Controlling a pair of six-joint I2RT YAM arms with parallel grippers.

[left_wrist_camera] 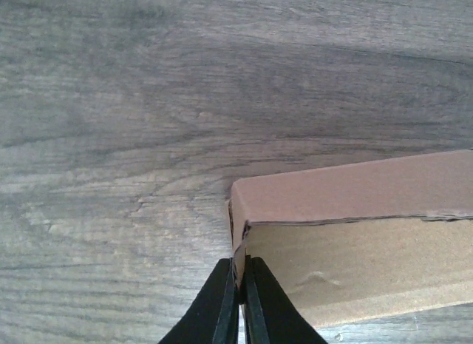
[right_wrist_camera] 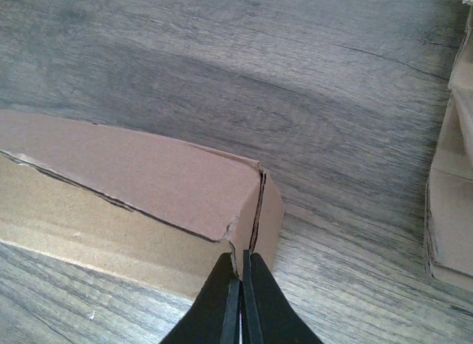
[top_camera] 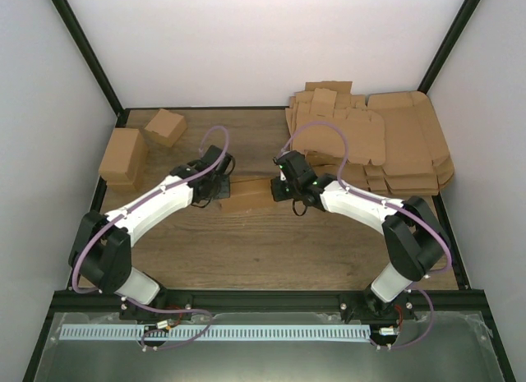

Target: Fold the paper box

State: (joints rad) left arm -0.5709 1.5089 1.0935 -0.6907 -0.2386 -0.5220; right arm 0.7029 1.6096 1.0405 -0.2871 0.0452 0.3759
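Top external view showed you the paper box [top_camera: 246, 195] lying on the wooden worktop [top_camera: 271, 250], about midway across it and directly between your two arms. Your left gripper [top_camera: 220, 185] met the box's left end and your right gripper [top_camera: 279, 187] met its right end, so you had it taken from both sides.

In the left wrist view, your left gripper [left_wrist_camera: 239, 266] was pinched down to a sliver. Its two dark fingers [left_wrist_camera: 218, 307] nearly touched, with the thin end wall of the paper box [left_wrist_camera: 355, 211] caught between them at the corner. The box looked open there, with its inside showing below the edge of the far panel.

In the right wrist view, your right gripper [right_wrist_camera: 240, 261] was just as narrow, clamped on the cardboard edge at the opposite end of the paper box [right_wrist_camera: 148, 174]. The far panel's edge looked slightly ragged near that corner.

At the rear right, well apart from the box, sat a heap of flat cardboard sheets [top_camera: 386, 144]. At the rear left stood a brown carton [top_camera: 123, 156] with a smaller carton [top_camera: 165, 126] just beside it.
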